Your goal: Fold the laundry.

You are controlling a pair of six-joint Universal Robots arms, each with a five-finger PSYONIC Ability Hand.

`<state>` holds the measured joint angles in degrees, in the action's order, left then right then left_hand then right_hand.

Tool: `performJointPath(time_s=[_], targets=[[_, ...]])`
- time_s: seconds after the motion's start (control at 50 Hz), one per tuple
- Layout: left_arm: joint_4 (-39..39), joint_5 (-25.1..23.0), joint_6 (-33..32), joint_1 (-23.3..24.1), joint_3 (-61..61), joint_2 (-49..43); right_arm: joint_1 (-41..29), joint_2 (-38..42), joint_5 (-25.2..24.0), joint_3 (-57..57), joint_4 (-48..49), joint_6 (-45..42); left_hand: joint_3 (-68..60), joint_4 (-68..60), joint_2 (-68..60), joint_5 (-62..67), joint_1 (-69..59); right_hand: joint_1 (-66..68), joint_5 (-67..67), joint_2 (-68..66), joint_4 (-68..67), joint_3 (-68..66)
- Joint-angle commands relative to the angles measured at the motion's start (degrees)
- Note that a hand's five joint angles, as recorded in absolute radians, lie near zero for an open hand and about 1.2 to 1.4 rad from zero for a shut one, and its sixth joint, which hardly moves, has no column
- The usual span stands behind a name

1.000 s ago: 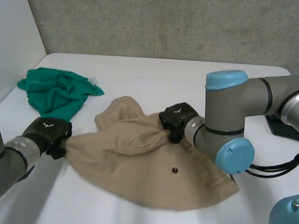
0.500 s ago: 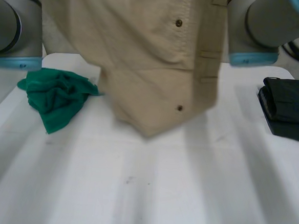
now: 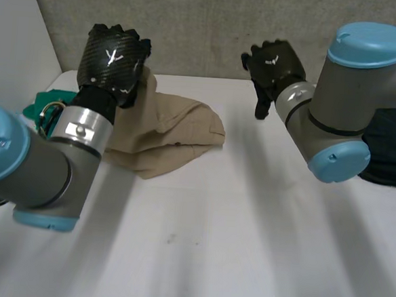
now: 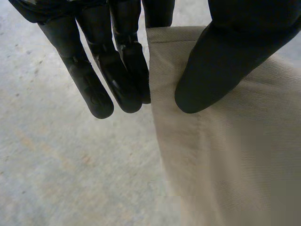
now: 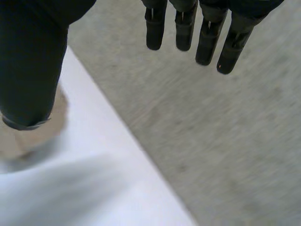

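Beside the left arm, a crumpled green cloth [image 3: 36,106] lay on the white table [image 3: 245,247]. And there was the left hand [image 3: 115,56], raised well above the table with a tan garment [image 3: 175,133] hanging from it! The left wrist view settled the grip: the thumb [image 4: 225,61] pressed onto the fabric from one side and the fingers [image 4: 120,70] closed against its hemmed edge from the other, a firm pinch on the border. From that pinch the garment fell away below the hand and bunched in a loose heap on the table, between the two hands but closer to the left one.

It looked light, soft and limp, a woven fabric that would sag and fold on itself wherever it was not supported. By that reckoning the places to take it were the hem and the corners, one in each hand, so it could be spread flat; a one-handed hold would only let it drape.

Across the gap, the right hand [image 3: 277,67] hovered at much the same height, well apart from the garment. Its fingers [image 5: 186,28] were straight and spread wide from the thumb [image 5: 30,61], holding nothing. Past the right arm lay a dark folded cloth [image 3: 393,152].
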<state>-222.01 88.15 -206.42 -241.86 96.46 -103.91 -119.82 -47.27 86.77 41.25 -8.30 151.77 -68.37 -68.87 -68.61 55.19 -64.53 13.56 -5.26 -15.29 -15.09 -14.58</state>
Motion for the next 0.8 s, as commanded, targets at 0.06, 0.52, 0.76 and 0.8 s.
performJointPath(time_s=[0.06,0.52,0.76,0.8], targets=[[2.8,-2.11,-0.04,1.83,6.72,13.29,2.13,0.78,-12.4,-2.67,-9.97,13.46,-11.63,-11.13,-11.39,14.81,-15.47,-3.56,5.26,5.29,5.09,4.58],[8.61,-2.02,-0.04,2.27,7.07,19.63,2.39,12.3,-12.94,-3.55,-9.72,26.03,-11.63,-11.13,-11.39,14.81,-15.47,-0.63,2.32,2.35,2.16,1.64],[9.04,-1.93,0.14,2.36,6.72,20.59,5.12,5.0,-12.15,6.82,-7.08,29.55,-11.63,-11.13,-11.39,14.81,-15.47,0.05,1.64,1.67,1.48,0.96],[9.31,-1.93,0.14,2.44,6.72,20.86,4.68,6.13,-12.85,7.09,-5.59,30.33,-11.63,-11.13,-11.39,14.81,-15.47,0.05,1.64,1.67,1.48,0.96]])
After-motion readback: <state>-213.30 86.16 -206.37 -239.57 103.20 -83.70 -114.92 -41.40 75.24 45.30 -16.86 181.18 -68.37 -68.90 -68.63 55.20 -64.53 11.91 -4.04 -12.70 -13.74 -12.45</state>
